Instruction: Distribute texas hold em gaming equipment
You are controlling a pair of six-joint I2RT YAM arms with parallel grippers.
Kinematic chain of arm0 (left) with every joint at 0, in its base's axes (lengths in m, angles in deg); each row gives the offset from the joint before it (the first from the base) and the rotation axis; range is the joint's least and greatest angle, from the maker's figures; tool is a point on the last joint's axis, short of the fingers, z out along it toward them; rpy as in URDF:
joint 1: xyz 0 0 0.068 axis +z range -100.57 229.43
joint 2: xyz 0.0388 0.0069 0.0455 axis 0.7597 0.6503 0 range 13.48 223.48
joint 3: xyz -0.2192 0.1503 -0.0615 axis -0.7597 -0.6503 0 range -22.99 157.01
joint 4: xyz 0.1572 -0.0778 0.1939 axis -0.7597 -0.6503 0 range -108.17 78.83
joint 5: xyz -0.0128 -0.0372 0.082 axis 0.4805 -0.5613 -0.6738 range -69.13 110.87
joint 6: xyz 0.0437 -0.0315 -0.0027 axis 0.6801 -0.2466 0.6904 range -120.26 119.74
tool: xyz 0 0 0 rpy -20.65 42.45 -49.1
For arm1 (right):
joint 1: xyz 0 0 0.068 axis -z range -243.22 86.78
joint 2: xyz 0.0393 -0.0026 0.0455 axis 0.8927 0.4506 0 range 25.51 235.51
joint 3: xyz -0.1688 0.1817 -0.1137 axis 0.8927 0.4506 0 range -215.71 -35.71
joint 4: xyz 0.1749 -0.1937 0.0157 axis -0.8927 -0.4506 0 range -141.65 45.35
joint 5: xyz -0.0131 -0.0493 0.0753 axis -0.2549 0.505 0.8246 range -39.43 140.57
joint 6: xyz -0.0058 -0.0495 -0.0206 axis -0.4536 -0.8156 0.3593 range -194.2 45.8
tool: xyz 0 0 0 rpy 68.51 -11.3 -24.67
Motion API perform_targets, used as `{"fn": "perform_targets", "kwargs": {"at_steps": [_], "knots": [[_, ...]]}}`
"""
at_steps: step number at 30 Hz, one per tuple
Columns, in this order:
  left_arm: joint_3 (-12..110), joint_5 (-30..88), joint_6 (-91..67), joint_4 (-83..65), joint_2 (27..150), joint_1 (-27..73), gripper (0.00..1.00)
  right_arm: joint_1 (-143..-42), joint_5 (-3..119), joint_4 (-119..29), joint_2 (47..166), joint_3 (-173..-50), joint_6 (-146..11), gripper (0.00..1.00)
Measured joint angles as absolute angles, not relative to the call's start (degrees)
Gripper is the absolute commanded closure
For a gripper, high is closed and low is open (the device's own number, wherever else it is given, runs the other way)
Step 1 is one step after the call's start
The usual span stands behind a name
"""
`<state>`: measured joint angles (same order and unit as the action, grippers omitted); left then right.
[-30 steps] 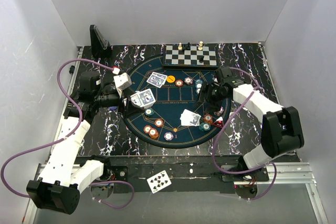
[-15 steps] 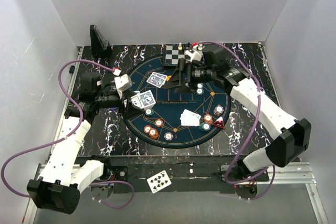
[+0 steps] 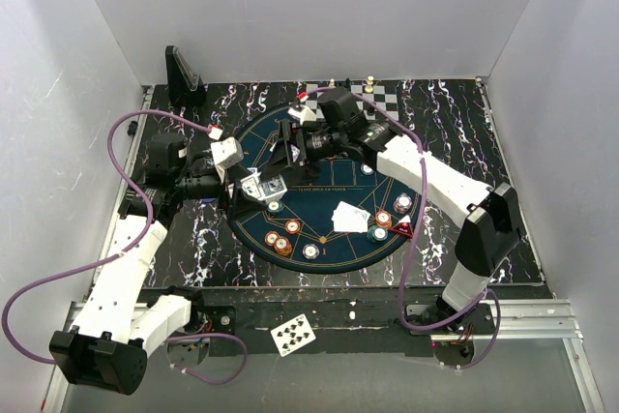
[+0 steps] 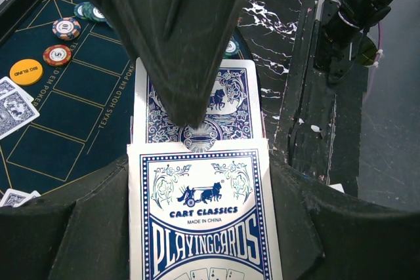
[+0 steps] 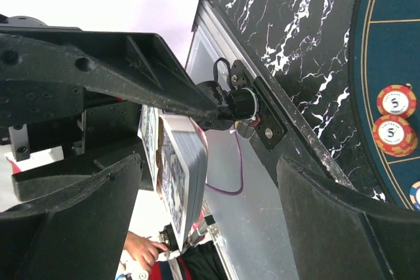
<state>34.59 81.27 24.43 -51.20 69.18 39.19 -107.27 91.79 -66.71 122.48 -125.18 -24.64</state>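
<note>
Both wrist views show jaws clamping card box [image 4: 200, 227].

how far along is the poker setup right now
Partly dealt. Done: chips and card pairs already lie on the mat. In hand: the left gripper is shut on the deck, and the right gripper, open, reaches toward it. Left: dealing further cards; one stray card sits off the table's near edge.
</note>
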Motion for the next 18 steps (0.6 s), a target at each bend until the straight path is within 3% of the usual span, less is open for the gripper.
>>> {"fn": "perform_targets", "kwargs": {"at_steps": [10, 18], "knots": [[35.23, 81.62, 23.18, -49.61, 70.97, 39.19, 1.0, -108.67, 94.19, -64.9, 124.38, -125.72, -22.89, 0.08], [36.1, 81.66, 21.32, -47.07, 71.6, 39.19, 1.0, -108.05, 94.87, -63.63, 124.31, -123.78, -21.47, 0.24]]}}
